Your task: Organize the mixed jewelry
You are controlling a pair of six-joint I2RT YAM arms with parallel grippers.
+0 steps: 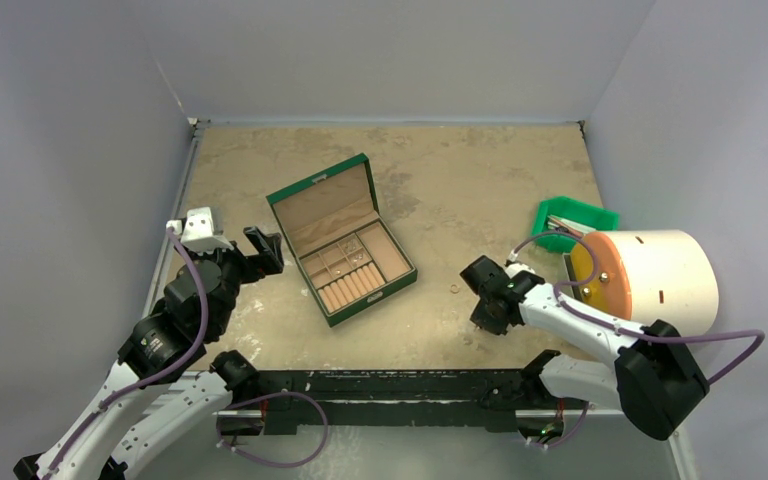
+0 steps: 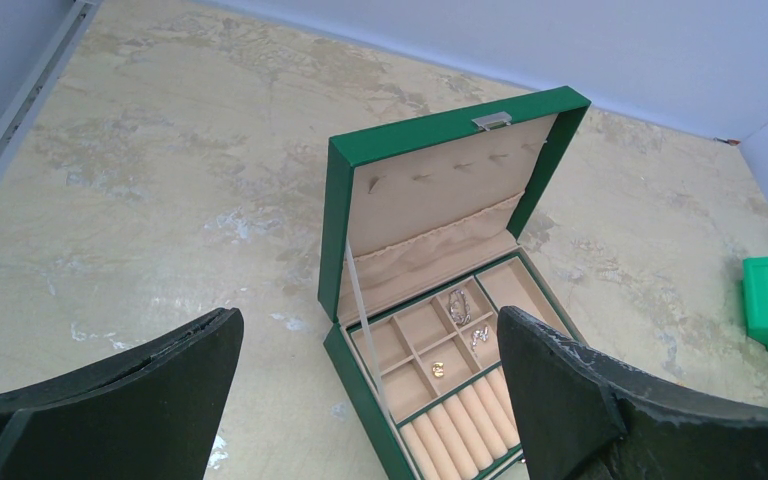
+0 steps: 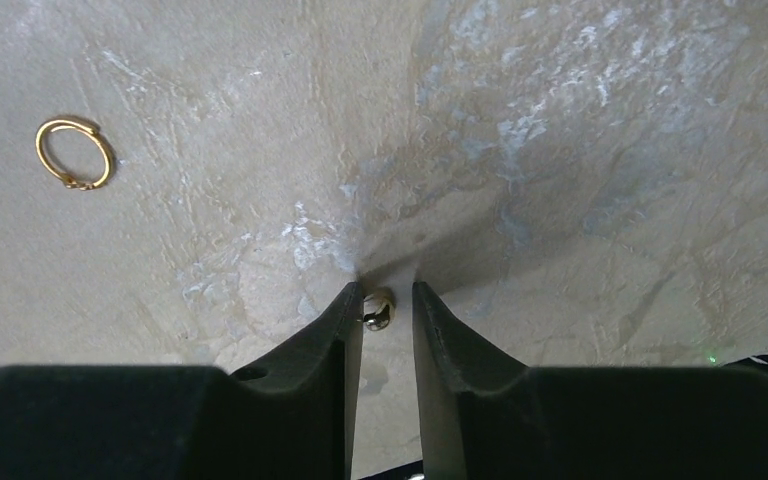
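Note:
The green box lies open at mid table, its lid up. In the left wrist view its tan compartments hold three small jewelry pieces: a silver one, another silver one and a gold-toned one. My left gripper is open wide and empty, left of the box. My right gripper is down at the table with its fingers a narrow gap apart. They straddle a tiny shiny ring or stud that touches the left finger only. A thin wire hoop lies loose to the left, also seen from above.
A green bin holding some items and a white cylinder with an orange face stand at the right edge. Grey walls enclose the table. The black rail of the arm bases runs along the near edge.

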